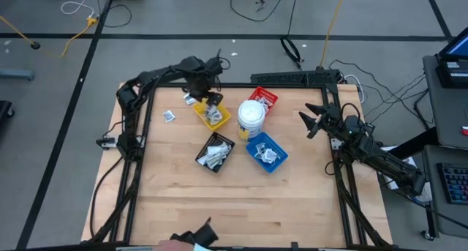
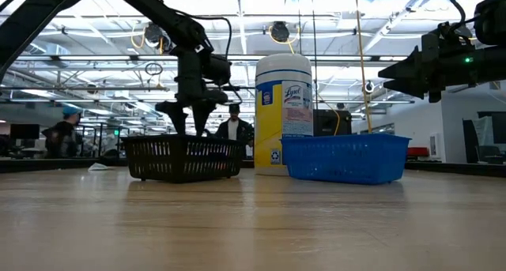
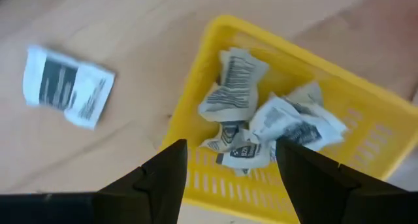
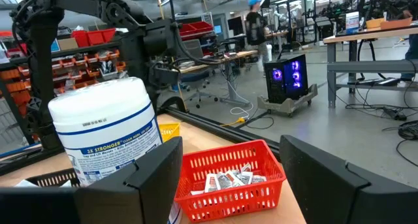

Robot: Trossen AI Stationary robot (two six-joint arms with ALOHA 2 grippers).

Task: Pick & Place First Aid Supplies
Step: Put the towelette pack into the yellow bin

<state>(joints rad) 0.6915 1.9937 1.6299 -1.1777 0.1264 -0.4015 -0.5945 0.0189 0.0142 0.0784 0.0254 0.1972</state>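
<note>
As seen from straight above, four small trays ringed around a white tub [image 1: 251, 113] near the middle of the wooden table [image 1: 183, 200]: yellow tray [image 1: 224, 120] at 9 o'clock of the tub, red tray [image 1: 272, 97] at 1 o'clock, blue tray [image 1: 256, 150] at 5 o'clock, black tray [image 1: 205, 160] at 7 o'clock. White packets [image 1: 215, 118] heaped in the yellow tray, more in the other three. Two loose packets [image 1: 170, 116] on bare wood at 9 o'clock of the yellow tray. Left gripper [image 1: 213, 99] over the yellow tray's far corner. Right gripper [image 1: 313, 119] well apart at 3 o'clock of the tub, over bare wood, fingers spread, nothing between them.

At table height, black tray [image 2: 183, 157], tub [image 2: 283, 113] and blue tray [image 2: 345, 157] in a row. Left gripper [image 2: 189, 119] pointing down just above the black tray's rim line, fingers apart. Right gripper [image 2: 395, 72] high at the upper right. People standing in the room behind.

From the left wrist, fingers [image 3: 163, 181] parted and empty above the yellow tray [image 3: 196, 93]; crumpled packets [image 3: 261, 123] piled inside it, directly beyond the gap. One flat packet [image 3: 65, 87] on the wood outside the tray.

From the right wrist, own fingers [image 4: 147, 178] held wide, empty. Beyond them the red tray [image 4: 228, 160] with packets [image 4: 225, 179] in it, tub [image 4: 108, 132] beside it.
</note>
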